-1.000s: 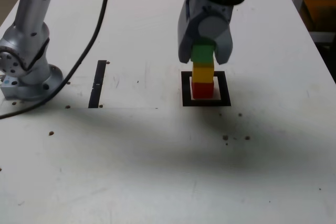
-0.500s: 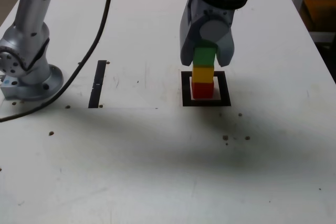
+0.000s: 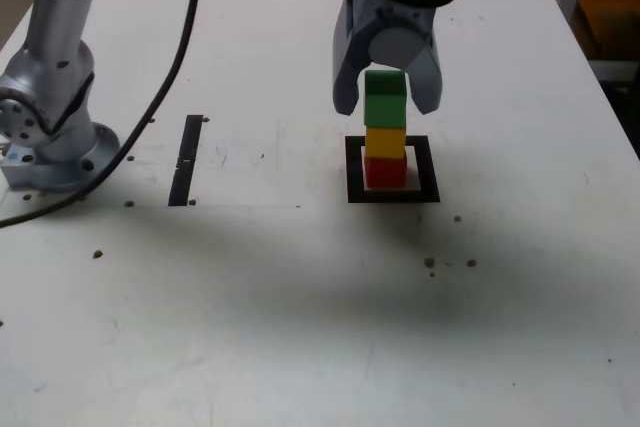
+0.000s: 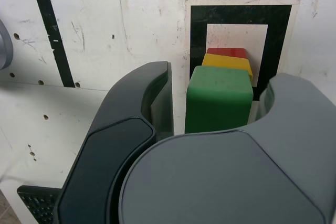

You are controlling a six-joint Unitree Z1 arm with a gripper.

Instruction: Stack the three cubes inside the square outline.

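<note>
Plain boxy green cube [image 3: 385, 99] tops yellow [image 3: 385, 142] and red [image 3: 386, 172] ones; end effector [image 3: 388, 97] partly open around green, lower two half-hidden in the wrist view, can't tell if it's gripped.

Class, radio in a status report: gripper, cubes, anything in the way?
Gripper open, jaws either side of green cube. Green on yellow on red, stacked inside square outline. Nothing seen in the way.

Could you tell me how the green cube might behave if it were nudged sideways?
The green cube would probably slide rather than roll, given its flat faces. Perched atop the yellow cube, it could topple off if pushed far.
</note>
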